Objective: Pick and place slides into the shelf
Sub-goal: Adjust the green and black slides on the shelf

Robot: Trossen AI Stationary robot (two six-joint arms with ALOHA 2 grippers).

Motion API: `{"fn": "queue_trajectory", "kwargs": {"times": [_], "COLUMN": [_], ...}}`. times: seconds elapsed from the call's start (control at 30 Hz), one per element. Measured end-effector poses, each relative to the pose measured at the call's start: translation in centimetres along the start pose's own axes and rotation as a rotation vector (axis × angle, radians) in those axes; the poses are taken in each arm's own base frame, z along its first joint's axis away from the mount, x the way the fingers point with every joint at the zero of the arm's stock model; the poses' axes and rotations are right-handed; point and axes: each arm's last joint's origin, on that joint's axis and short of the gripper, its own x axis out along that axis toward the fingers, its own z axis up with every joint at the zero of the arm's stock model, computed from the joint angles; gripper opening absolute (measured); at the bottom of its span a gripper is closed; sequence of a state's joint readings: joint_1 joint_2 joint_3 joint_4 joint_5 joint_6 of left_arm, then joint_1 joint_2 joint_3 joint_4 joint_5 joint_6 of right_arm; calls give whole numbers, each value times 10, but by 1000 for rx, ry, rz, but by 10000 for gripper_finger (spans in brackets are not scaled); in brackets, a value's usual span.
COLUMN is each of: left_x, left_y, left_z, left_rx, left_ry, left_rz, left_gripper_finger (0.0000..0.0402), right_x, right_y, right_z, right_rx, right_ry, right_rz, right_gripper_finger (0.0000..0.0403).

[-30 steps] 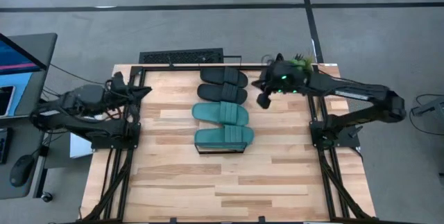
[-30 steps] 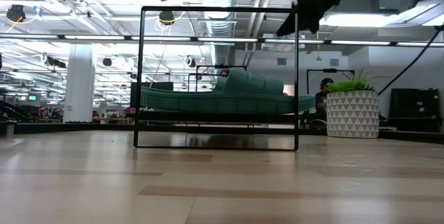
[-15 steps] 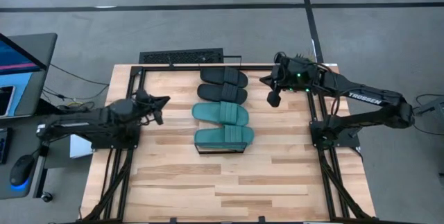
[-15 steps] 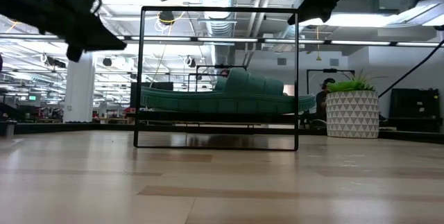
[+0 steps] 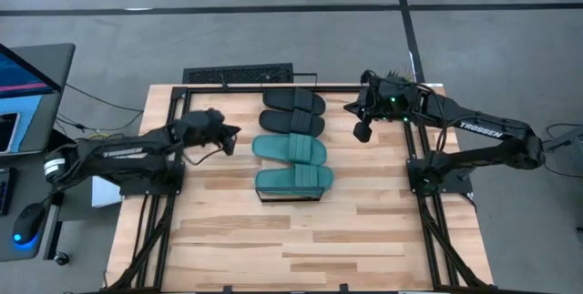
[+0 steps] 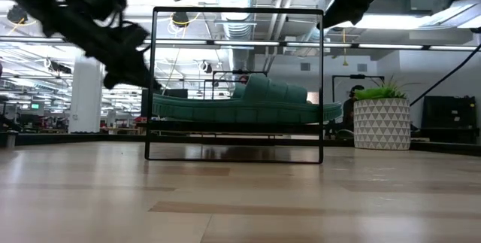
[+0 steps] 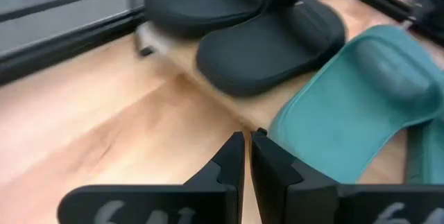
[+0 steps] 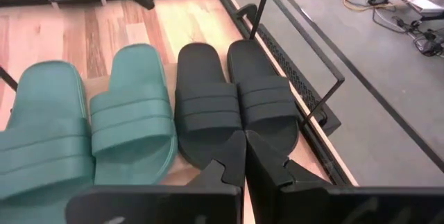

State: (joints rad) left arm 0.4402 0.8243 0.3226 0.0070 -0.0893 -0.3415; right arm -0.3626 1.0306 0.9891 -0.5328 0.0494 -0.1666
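Four slides lie side by side, soles down, on the shelf (image 5: 291, 198), a black wire frame (image 6: 322, 85) in the middle of the table. Two black slides (image 5: 292, 112) (image 8: 232, 99) are on the far side and two teal slides (image 5: 291, 165) (image 8: 90, 130) on the near side. My left gripper (image 5: 232, 139) (image 7: 248, 137) is shut and hangs just left of the slides, pointing at the gap between a black and a teal one. My right gripper (image 5: 362, 133) (image 8: 244, 137) is shut and hangs high, to the right of the black slides.
A potted plant (image 5: 393, 77) (image 6: 381, 119) stands at the table's far right corner. A black grille (image 5: 239, 76) lies along the far edge. Bare wood tabletop (image 5: 301, 248) stretches on the near side. A desk with a monitor (image 5: 27, 71) is beyond the left edge.
My left gripper has swung from the table's left edge toward the slides, sinking as it went and tipping to point more steeply down; it stays shut. My right gripper has drawn a little toward the table's right edge and up. The slides have not moved.
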Motion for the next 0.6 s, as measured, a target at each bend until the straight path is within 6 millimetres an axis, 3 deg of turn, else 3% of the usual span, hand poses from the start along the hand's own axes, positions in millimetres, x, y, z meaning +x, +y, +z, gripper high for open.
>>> {"fn": "queue_trajectory", "kwargs": {"times": [0.17, 0.37, 0.6], "left_x": [26, 49, 68], "left_y": [3, 14, 13], "left_z": [24, 29, 40], "left_rx": [90, 118, 162], "left_ry": [118, 271, 311], "left_rz": [-18, -77, -104], "left_gripper_finger": [11, 1, 0], "right_x": [-6, -19, -32], "right_y": [0, 0, -1], "right_z": [-2, -5, -6], "right_rx": [0, 8, 10], "right_ry": [7, 4, -24], "right_rz": [1, 0, -8], "right_gripper_finger": [0, 0, 0]}}
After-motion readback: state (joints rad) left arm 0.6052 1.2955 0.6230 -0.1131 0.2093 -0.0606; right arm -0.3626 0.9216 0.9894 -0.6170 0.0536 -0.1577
